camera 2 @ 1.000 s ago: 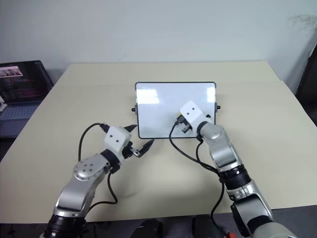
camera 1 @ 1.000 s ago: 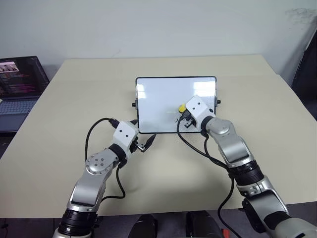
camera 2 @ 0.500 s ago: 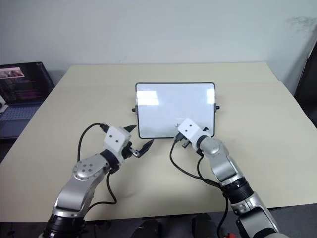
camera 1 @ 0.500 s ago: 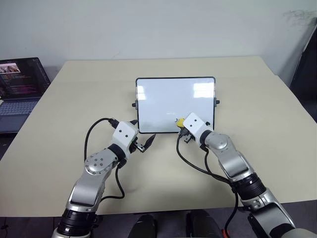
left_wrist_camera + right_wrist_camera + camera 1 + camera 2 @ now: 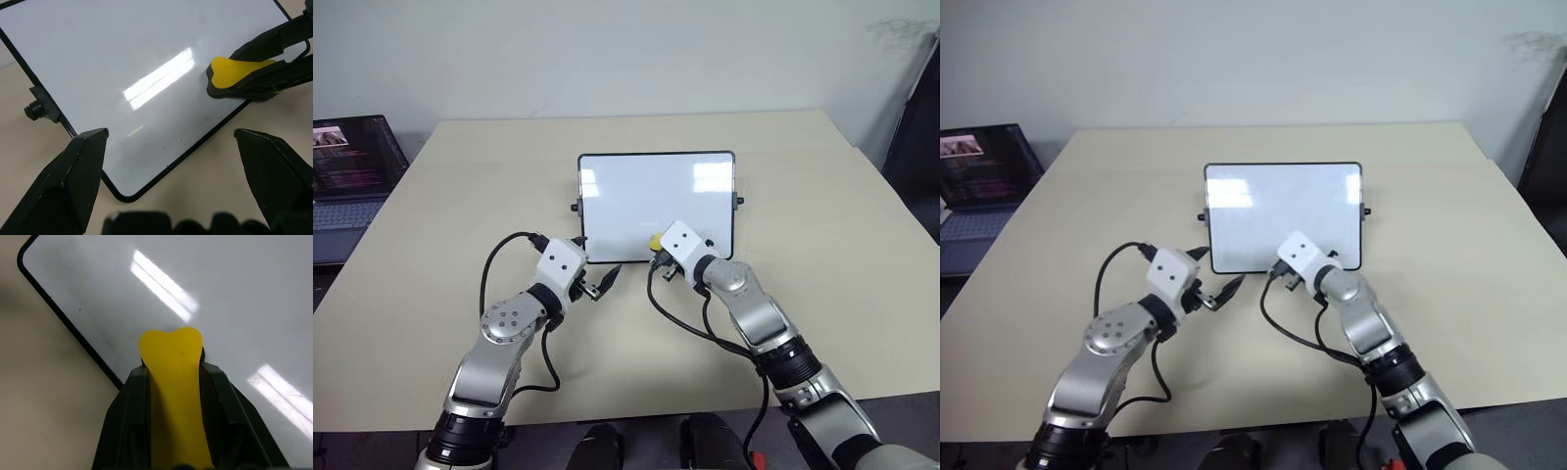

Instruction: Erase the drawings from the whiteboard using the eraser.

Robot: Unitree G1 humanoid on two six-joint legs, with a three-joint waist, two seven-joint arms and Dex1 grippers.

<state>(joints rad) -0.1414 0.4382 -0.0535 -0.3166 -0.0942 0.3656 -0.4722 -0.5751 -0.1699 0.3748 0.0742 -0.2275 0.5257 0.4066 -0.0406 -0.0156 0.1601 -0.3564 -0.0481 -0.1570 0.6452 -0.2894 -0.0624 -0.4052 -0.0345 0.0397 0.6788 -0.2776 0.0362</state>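
here the right tool (image 5: 656, 257) clenches the eraser (image 5: 172, 382) on the whiteboard (image 5: 636, 191), left tool (image 5: 597, 279) spread wide beside it.

Left gripper (image 5: 168, 142) jaws spread, right gripper (image 5: 173, 364) jaws clamped — arms forward

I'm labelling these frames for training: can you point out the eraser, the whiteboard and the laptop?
eraser (image 5: 171, 345): right wrist view, on its yellow tip.
whiteboard (image 5: 646, 196): left eye view, on its bare white middle.
laptop (image 5: 352, 157): left eye view, on its lit screen.
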